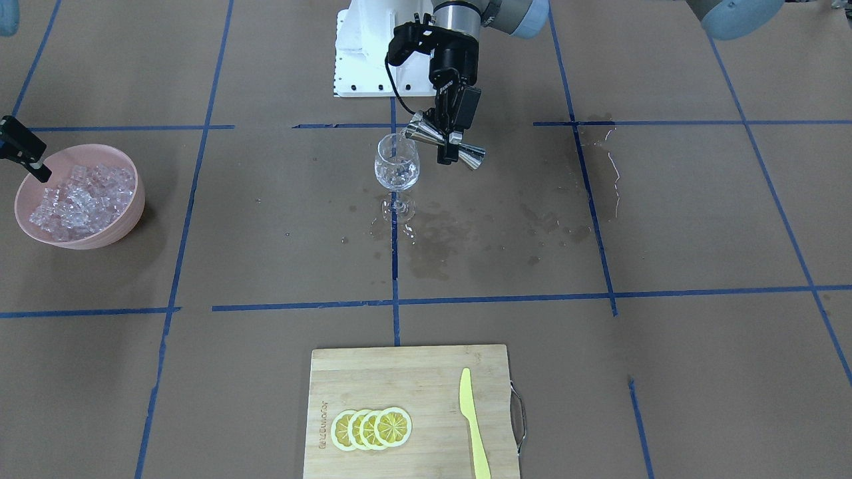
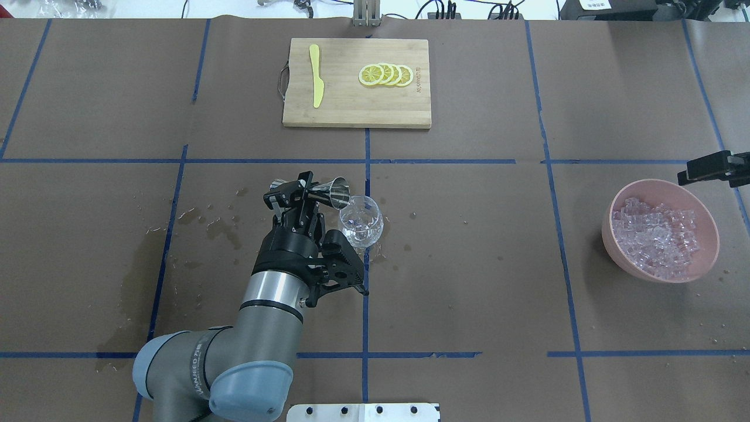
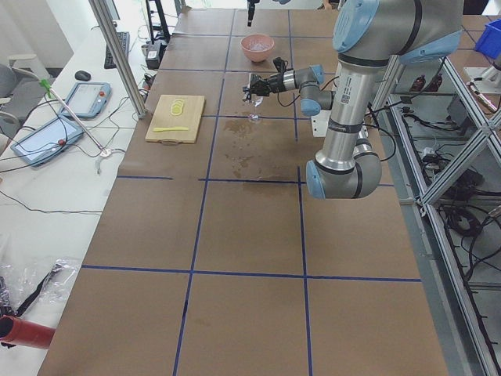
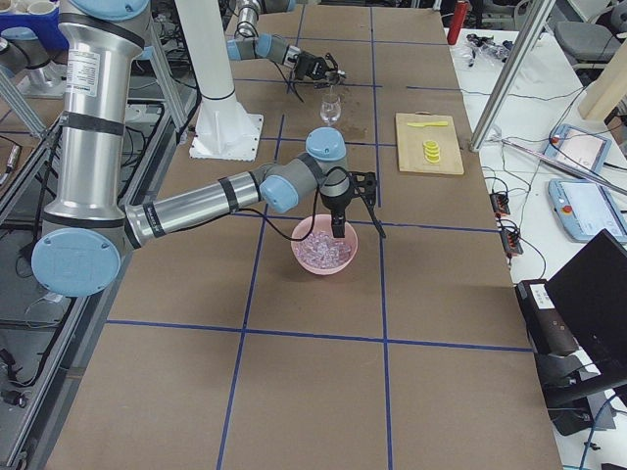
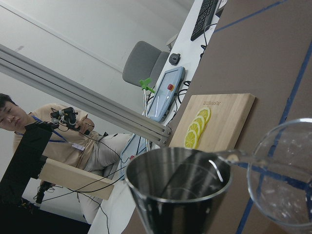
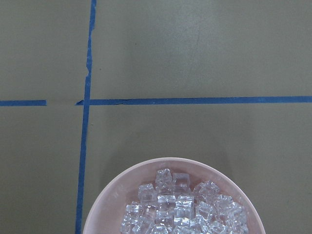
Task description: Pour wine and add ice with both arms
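Jaws of the left gripper (image 1: pixel 449 145) are clamped on the waist of a steel jigger (image 1: pixel 471 155), which is tipped sideways with its mouth at the rim of the wine glass (image 1: pixel 397 169). A thin thread of wine (image 5: pixel 235 156) runs into the glass. I cannot tell how the right gripper's (image 1: pixel 36 167) jaws stand; it hangs over the pink bowl (image 1: pixel 136 199) heaped with ice (image 1: pixel 80 199).

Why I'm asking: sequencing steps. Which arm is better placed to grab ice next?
Right. The right tool hovers by the pink bowl of ice, while the left tool is shut on the jigger, tilted at the wine glass.
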{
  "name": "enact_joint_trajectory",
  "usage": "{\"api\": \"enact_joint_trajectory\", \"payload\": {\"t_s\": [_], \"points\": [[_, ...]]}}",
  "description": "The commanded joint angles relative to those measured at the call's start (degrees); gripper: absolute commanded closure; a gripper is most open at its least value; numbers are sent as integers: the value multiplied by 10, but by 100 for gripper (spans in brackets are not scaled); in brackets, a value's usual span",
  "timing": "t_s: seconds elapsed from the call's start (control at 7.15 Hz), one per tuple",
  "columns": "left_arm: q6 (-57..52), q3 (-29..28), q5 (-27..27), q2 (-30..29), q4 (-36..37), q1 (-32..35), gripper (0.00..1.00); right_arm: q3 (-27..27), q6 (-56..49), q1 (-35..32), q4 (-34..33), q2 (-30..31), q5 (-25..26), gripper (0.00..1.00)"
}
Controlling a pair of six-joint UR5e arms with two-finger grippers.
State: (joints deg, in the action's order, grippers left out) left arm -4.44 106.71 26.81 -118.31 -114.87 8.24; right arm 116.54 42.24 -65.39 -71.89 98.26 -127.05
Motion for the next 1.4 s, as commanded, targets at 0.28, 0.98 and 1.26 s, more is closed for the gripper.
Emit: {"api": "enact_joint_trajectory", "payload": {"t_s": [0.28, 0.98, 1.26], "points": [[-112, 1, -17, -6, 0, 8, 100, 0, 1, 0, 0, -1, -1, 0], [-114, -3, -18, -23, 61, 6, 100, 0, 1, 0, 1, 0, -2, 0], [-114, -8, -17, -26, 62, 5, 100, 0, 1, 0, 1, 0, -2, 0]]}}
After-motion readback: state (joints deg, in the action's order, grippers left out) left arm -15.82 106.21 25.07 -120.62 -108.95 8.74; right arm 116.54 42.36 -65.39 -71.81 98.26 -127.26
